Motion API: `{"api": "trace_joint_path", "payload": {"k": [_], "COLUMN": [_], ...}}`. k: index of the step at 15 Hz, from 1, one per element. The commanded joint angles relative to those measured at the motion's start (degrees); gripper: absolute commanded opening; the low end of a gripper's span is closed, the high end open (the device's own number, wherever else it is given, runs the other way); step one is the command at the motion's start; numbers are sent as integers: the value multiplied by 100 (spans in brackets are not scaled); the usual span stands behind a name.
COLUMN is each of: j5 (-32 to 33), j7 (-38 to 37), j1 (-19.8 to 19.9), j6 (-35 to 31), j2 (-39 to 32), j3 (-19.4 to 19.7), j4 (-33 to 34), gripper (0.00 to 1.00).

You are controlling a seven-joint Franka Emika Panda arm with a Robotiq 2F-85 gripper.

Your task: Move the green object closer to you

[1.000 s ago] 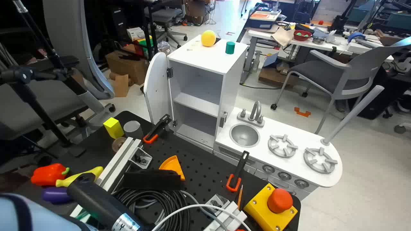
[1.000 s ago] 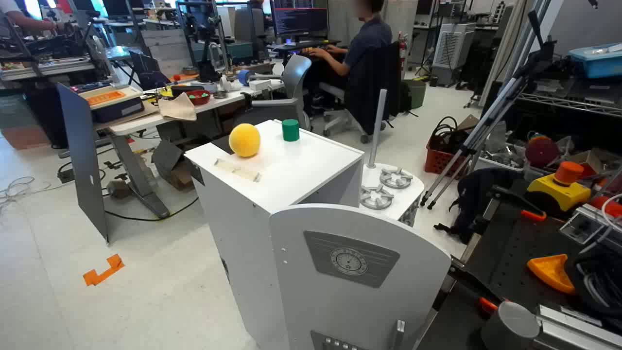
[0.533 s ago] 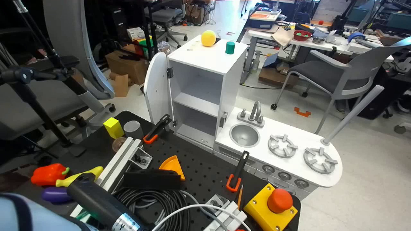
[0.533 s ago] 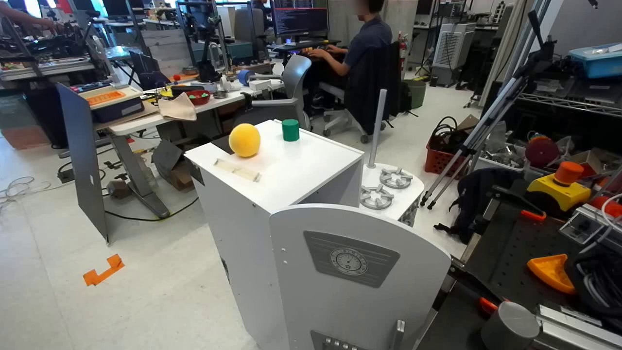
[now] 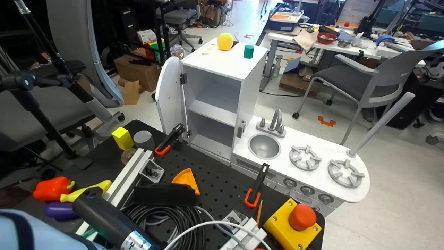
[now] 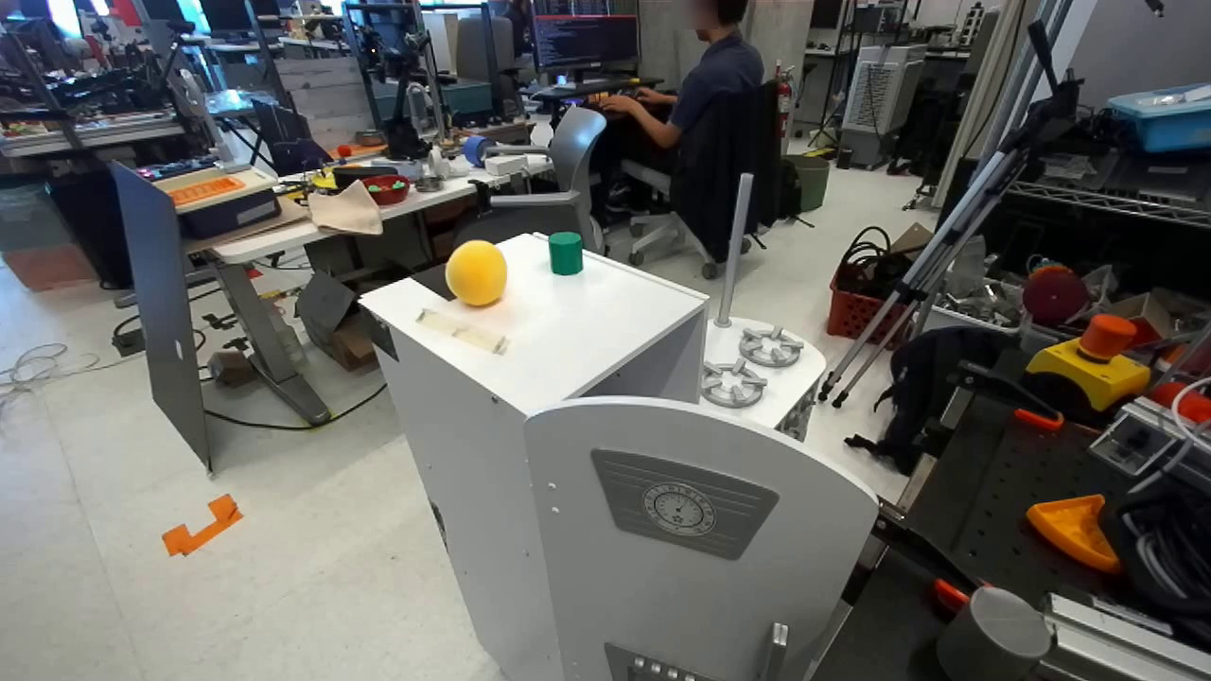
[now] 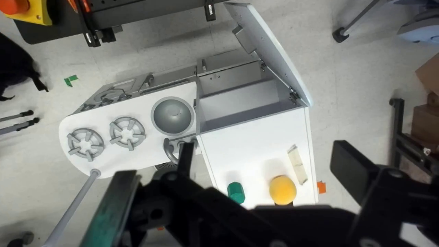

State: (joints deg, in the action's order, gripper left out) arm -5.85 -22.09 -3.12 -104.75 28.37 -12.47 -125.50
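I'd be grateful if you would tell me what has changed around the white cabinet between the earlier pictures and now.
Nothing visibly moved, was taken hold of or let go there. The green object and yellow ball stay in place on the cabinet, its door still open. The gripper is open in the wrist view, with no earlier wrist picture to compare.

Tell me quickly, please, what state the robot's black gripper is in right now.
Black gripper: open, jaws wide apart, holding nothing; the roughly cylindrical green block stands on the white cabinet.
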Motion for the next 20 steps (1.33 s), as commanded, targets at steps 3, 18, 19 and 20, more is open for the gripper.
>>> {"api": "trace_joint_path", "payload": {"k": [3,18,19,20], "j5": [-84,-899,-906,-910], "j7": [404,-1049,-1201,-1344], "j1": [152,75,76,83], "j6": [437,554,581,634], "j2": [-1877,-6515,-6785,-7025], "j3": [493,1122,1151,1171], "j4": [1726,5915,6192,6455], "gripper": [100,100,100,100]}}
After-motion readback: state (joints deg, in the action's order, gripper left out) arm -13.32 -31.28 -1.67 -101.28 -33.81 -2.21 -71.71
